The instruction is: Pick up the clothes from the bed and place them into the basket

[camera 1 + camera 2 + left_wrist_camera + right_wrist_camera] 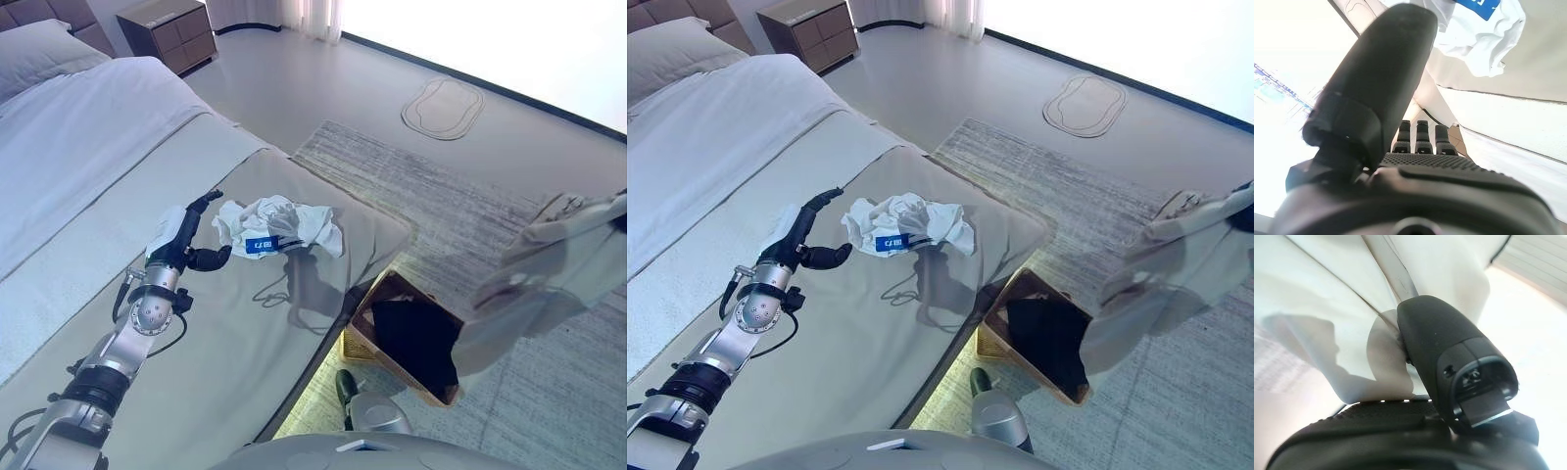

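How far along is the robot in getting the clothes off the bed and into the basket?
Partly done. Something dark already lies in the basket beside the bed. In hand: the right hand pinches a pale grey garment, hanging just right of the basket. Left: a crumpled white garment lies on the bed, with the open left hand beside it.

The right hand [1415, 440], dark, fills the bottom of the frame, its thumb [1444, 357] rising at centre and pressed against pale grey cloth [1327, 308] draping across the upper left.
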{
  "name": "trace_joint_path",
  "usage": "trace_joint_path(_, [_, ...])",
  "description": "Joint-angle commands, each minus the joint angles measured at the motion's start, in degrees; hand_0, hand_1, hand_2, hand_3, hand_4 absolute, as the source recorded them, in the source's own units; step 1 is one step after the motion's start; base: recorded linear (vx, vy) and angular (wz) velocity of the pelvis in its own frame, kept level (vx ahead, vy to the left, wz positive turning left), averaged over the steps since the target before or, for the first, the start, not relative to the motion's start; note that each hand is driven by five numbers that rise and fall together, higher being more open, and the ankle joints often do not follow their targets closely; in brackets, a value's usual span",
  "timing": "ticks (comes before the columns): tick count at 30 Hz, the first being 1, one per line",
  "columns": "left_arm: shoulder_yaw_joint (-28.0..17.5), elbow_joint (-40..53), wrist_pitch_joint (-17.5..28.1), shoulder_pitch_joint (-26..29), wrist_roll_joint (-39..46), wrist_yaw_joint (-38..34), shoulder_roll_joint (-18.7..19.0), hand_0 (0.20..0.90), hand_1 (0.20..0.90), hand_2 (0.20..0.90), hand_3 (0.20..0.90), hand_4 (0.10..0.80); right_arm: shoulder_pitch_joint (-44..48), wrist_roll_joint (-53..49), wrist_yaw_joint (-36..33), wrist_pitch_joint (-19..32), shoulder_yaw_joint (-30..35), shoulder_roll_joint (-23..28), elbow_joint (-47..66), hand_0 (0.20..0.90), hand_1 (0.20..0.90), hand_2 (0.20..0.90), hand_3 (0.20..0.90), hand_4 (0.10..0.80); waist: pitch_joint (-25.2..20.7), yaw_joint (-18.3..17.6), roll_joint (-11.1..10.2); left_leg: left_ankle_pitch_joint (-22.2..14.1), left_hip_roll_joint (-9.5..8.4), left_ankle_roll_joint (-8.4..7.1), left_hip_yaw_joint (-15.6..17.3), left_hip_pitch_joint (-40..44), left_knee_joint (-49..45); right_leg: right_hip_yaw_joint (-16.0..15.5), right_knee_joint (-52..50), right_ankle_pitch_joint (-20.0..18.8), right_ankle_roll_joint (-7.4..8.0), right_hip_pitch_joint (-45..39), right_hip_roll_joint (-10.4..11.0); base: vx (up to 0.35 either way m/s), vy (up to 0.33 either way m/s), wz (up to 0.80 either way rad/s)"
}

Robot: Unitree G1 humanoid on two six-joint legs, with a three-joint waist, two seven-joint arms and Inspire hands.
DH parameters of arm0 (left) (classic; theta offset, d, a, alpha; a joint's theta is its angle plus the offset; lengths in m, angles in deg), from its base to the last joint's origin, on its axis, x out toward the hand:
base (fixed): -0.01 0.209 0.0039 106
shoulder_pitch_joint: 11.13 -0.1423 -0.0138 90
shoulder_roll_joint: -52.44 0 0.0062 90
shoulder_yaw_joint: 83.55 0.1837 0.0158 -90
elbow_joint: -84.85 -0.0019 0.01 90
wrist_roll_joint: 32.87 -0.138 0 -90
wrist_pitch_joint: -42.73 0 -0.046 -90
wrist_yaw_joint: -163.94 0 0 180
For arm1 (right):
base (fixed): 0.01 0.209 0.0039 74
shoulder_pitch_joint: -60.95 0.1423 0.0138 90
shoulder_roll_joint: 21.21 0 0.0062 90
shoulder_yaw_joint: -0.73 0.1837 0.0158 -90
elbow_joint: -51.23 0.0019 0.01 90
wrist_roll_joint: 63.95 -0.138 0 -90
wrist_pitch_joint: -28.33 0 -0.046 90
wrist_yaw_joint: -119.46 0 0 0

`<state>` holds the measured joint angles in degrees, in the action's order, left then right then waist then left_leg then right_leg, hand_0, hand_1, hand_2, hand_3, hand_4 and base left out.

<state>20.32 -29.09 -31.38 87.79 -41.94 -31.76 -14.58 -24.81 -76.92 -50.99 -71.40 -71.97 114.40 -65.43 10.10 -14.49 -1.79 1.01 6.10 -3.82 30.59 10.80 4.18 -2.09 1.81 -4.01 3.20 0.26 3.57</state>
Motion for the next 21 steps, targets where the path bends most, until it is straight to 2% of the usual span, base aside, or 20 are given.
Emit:
trace_joint_path(1, [-2.3,5.2,2.0,4.3,0.4,-1.4,4.2,0.9,0.9,0.9,0.9,0.8,3.9,1.9,-4.6,4.1,3.0,4.2,2.9,0.3,0.3,0.3,0.2,0.1,-4.2,1.0,-1.5,-9.8,2.17,2.38,-4.0,-1.2,-10.9,-2.9,-7.8,2.3,3.9,3.6,3.2,-0.016,-0.036,0.02])
trace_joint_path(3, [-2.1,5.9,1.7,4.7,0.4,-0.9,4.6,0.9,0.9,0.9,0.9,0.8,3.7,2.4,-5.0,4.1,1.8,2.0,1.6,0.3,0.3,0.3,0.2,0.1,-3.7,1.2,-1.2,-10.1,2.3,2.52,-3.8,-1.4,-11.6,-3.1,-8.1,2.3,3.95,3.8,3.4,-0.023,-0.062,0.02])
trace_joint_path(10, [-1.1,6.9,1.2,5.9,0.9,0.7,5.4,0.9,0.9,0.9,0.9,0.8,7.3,2.3,-6.1,3.3,-2.2,0.3,-1.4,0.3,0.3,0.3,0.2,0.1,-2.3,1.8,-0.2,-10.7,2.57,2.51,-3.7,-2.2,-13.1,-3.8,-9.0,2.4,4.01,4.8,4.1,-0.024,-0.057,0.01])
trace_joint_path(16, [-1.1,8.1,1.8,6.5,2.3,1.2,6.7,0.9,0.9,0.9,0.9,0.8,9.7,2.7,-5.9,4.1,-4.7,-1.0,-3.9,0.3,0.3,0.3,0.2,0.1,0.0,1.6,1.5,-10.7,2.54,2.27,-3.8,-4.1,-13.9,-3.5,-9.5,2.4,4.24,6.7,4.8,-0.078,-0.022,0.02])
trace_joint_path(21, [-0.7,8.4,2.3,7.2,2.8,0.5,5.9,0.9,0.9,0.9,0.9,0.8,11.3,2.5,-4.3,3.9,-6.6,-1.6,-4.8,0.3,0.3,0.3,0.2,0.1,2.1,1.2,3.3,-10.6,2.41,2.03,-4.0,-5.1,-14.4,-3.6,-10.0,2.6,4.21,7.7,5.4,-0.077,0.008,0.01])
